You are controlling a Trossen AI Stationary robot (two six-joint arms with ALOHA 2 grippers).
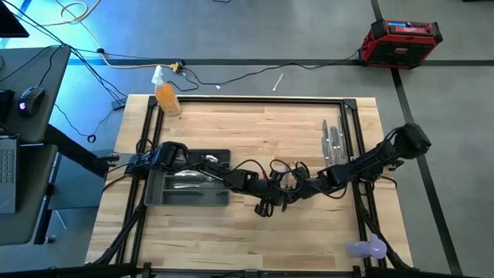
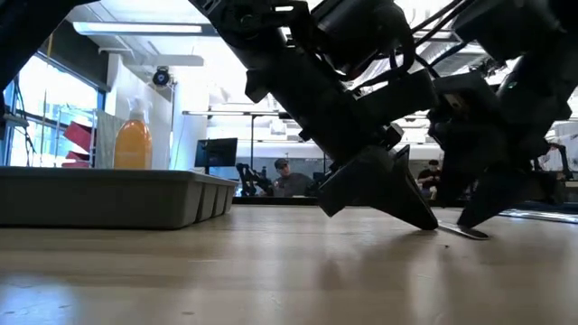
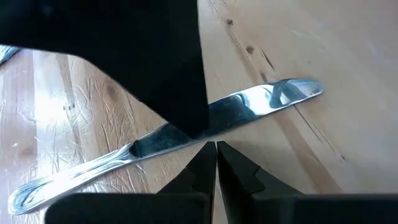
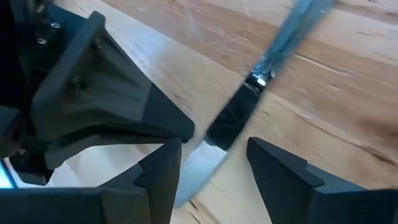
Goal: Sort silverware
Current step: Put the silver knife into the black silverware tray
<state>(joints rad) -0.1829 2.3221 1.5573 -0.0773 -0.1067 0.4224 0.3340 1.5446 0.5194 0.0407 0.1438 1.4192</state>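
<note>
A silver knife [image 3: 249,106] lies flat on the wooden table near its middle, also seen in the right wrist view [image 4: 233,121]. My left gripper [image 3: 216,152] is shut, with its tips at the knife's middle. My right gripper [image 4: 214,146] is open, slanting down from the table's right. Its two fingers stand on either side of the knife, and I see no touch. In the high view both grippers meet at the table's centre [image 1: 276,193]. More silverware [image 1: 333,143] lies at the far right. Some pieces lie in the grey tray [image 1: 158,193] at the left. My left gripper's shut fingertips [image 3: 211,155] meet the knife's long edge [image 3: 199,138] near its middle. They slant down from the table's left and stand across the knife. The knife lies flat on the table. Whether the tips press down on it, I cannot tell.
An orange spray bottle [image 1: 167,96] stands at the far left corner. A purple object [image 1: 367,247] lies at the near right corner. Black frame rails [image 1: 359,131] run along the table's sides. Bare wood lies toward the near edge.
</note>
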